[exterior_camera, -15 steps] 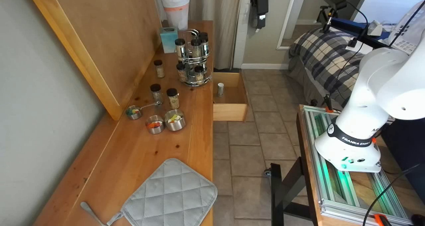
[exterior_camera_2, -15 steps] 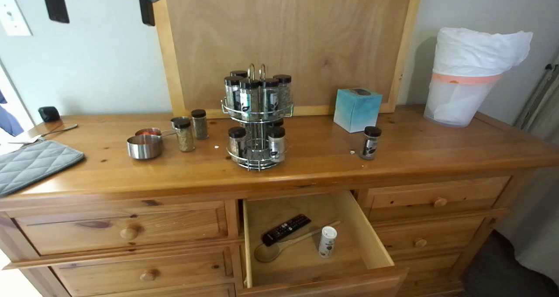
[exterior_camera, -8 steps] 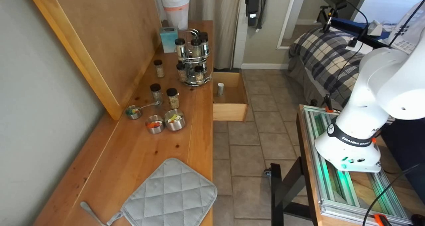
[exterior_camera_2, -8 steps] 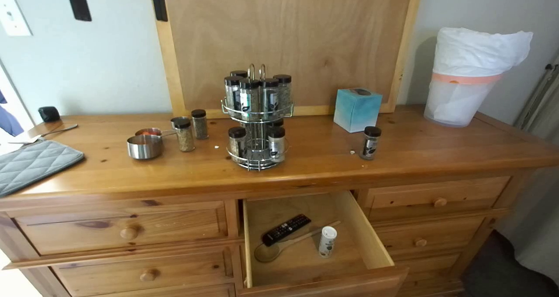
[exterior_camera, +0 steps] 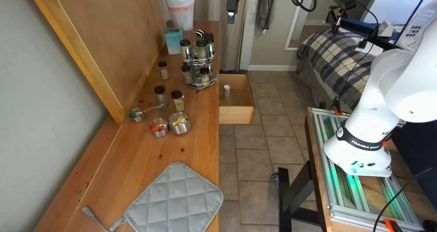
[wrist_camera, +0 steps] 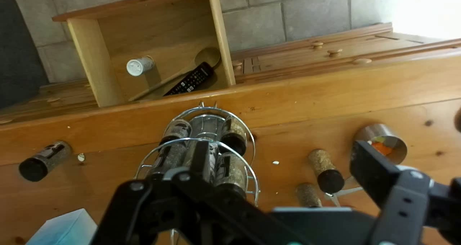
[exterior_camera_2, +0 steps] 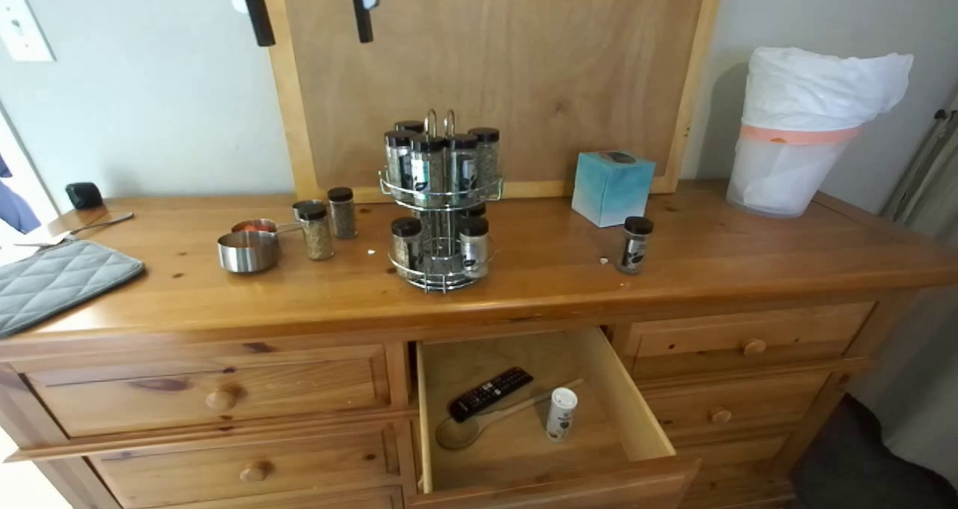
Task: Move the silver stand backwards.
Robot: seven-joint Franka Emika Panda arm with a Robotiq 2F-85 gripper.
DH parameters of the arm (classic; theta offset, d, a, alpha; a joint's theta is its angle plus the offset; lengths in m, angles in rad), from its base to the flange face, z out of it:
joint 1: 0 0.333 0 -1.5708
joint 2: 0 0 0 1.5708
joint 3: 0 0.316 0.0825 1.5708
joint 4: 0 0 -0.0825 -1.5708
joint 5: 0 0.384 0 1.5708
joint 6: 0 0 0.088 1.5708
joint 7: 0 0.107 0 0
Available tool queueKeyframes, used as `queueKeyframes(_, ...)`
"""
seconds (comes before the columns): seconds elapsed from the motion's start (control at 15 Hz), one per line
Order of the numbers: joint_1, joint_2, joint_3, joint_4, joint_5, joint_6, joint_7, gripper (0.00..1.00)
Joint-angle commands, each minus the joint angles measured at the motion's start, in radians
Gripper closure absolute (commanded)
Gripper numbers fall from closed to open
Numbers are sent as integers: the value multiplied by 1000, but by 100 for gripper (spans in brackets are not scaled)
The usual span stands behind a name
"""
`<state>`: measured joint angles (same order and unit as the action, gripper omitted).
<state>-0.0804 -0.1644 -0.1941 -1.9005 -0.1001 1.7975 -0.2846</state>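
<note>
My gripper (exterior_camera_2: 315,40): spread, downturned, shifted toward three o'clock in an exterior view.
Silver stand (exterior_camera_2: 441,207): unmoved, gripper's five o'clock.

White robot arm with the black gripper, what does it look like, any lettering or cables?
The smooth, rounded white arm carries a black band low down, lettered FRANKA in white. A looped black cable hangs at the top of an exterior view. The jointed black gripper has straight, narrow black fingers.
</note>
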Motion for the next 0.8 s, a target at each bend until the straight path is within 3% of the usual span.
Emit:
queueKeyframes(0.0,-26,105,-8,80,79,47,6,0)
queueKeyframes(0.73,-58,302,13,237,112,129,17,0)
